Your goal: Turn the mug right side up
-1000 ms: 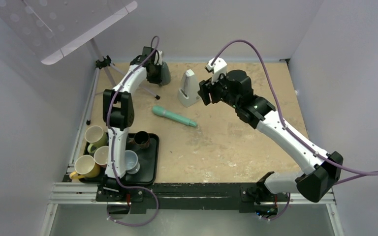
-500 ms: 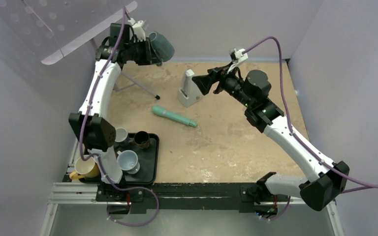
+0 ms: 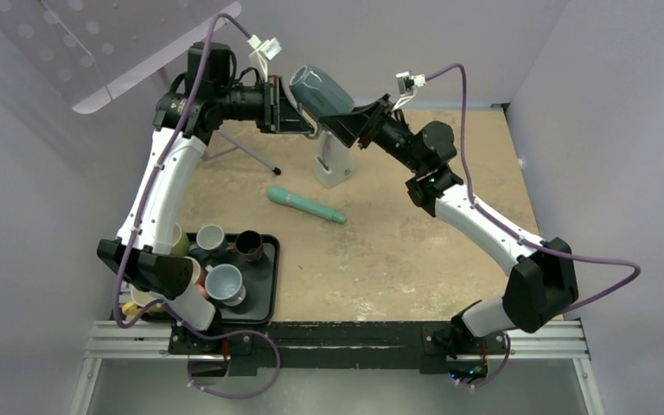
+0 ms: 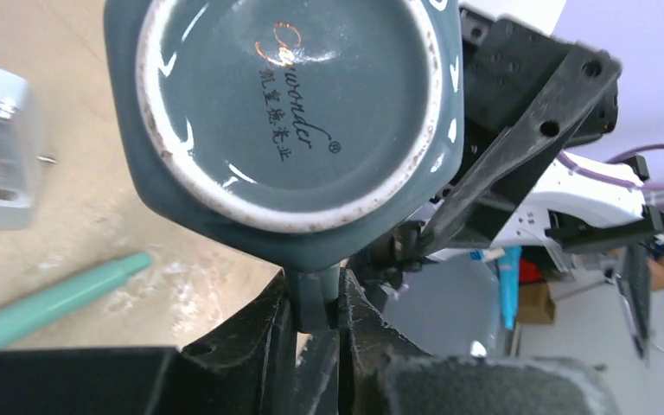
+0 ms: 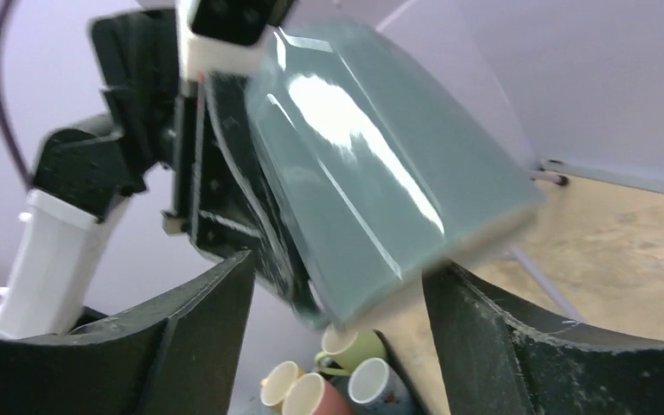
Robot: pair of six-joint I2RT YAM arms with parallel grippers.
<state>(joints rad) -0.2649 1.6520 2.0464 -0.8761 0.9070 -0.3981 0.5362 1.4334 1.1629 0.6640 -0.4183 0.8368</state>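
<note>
We see the grey-blue mug [image 3: 322, 91] held up in the air near the back wall [image 3: 372, 43], well above the table [image 3: 415, 251]. It lies tilted, roughly on its side. Its printed base faces the left wrist camera and its other end points toward the right arm.

The left gripper [image 4: 314, 298] has its fingers [image 4: 268, 324] pressed onto the mug's handle [image 4: 313, 294], one on each side. The body of the mug sits just beyond the fingertips.

The right gripper [image 5: 339, 268] is spread wide, with one of its fingers [image 5: 203, 320] on each side of the mug's body and the mug's end between them. In the right wrist view a gap shows along the left finger only. We cannot tell whether either finger touches the glaze.

The two grippers meet nose to nose over the far middle of the table, so there is little room between them.

Below them a white stand [image 3: 332, 157] stands upright. Nearer to us a teal pen [image 3: 305, 205] lies flat. Both are well apart from the mug in height.

A black tray [image 3: 264, 290] with several cups [image 3: 225, 281] sits at the near left edge, far from the grasp. A tripod leg [image 3: 242, 156] slants under the left arm. The right half of the table shows only bare board.
</note>
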